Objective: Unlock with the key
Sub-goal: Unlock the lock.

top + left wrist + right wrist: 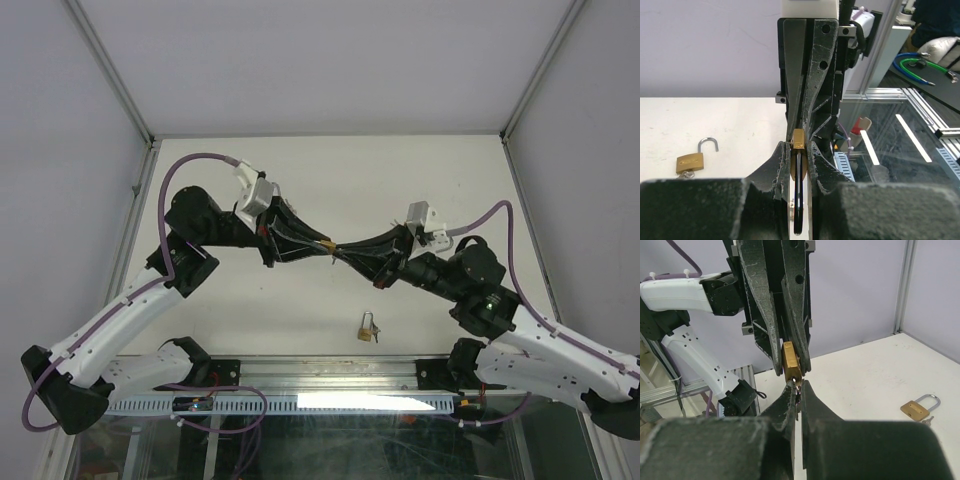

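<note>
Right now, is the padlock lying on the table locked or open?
Open. The brass padlock shows its shackle with one leg in the body and the other end hanging free beside it.

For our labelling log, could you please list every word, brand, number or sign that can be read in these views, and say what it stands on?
No text can be read in any view.
Held brass padlock: no stamp is legible on the sides that show.
Brass padlock lying on the table: too small and blurred to read any marking.
</note>
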You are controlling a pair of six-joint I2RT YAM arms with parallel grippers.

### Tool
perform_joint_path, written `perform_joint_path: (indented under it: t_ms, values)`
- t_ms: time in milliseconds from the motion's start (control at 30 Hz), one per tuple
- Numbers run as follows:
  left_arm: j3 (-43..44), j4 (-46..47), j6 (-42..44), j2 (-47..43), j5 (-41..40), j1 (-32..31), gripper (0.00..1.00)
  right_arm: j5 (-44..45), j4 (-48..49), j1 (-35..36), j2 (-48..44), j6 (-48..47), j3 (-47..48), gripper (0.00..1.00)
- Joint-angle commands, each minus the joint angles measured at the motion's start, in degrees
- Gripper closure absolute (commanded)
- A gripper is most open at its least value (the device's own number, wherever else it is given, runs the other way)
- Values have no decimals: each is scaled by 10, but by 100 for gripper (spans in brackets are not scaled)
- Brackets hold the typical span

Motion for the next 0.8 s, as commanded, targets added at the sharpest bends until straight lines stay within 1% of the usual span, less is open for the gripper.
perform_joint_path:
  t_ms: [0,33,67,133,233,300,400,500,567,633,767]
  values:
    - [-11,17,9,5,-34,-19,100,-40,72,5,28,12,24,100]
    - [-15,9,18,4,-28,-20,100,-40,79,5,26,12,23,100]
    - [-20,-10,38,3,-32,-21,100,-62,85,5,23,19,23,100]
    - [-35,-37,50,2,-56,-21,100,-80,95,5,20,21,25,100]
    - [-48,-28,49,5,-56,-25,100,-103,104,5,39,35,33,100]
    - [-48,-21,69,8,-47,-34,100,-127,107,5,54,58,44,100]
    - [-43,-37,154,6,-38,-36,100,-160,77,5,60,85,65,100]
    - [-41,-44,214,-3,-19,-34,100,-173,14,6,57,91,83,100]
    - [-39,-38,223,-5,4,-33,100,-194,-8,5,62,109,88,100]
    - [-37,-37,225,-3,14,-34,100,-209,-10,4,70,131,90,100]
    - [-37,-75,289,-10,6,-37,100,-230,4,4,76,190,88,100]
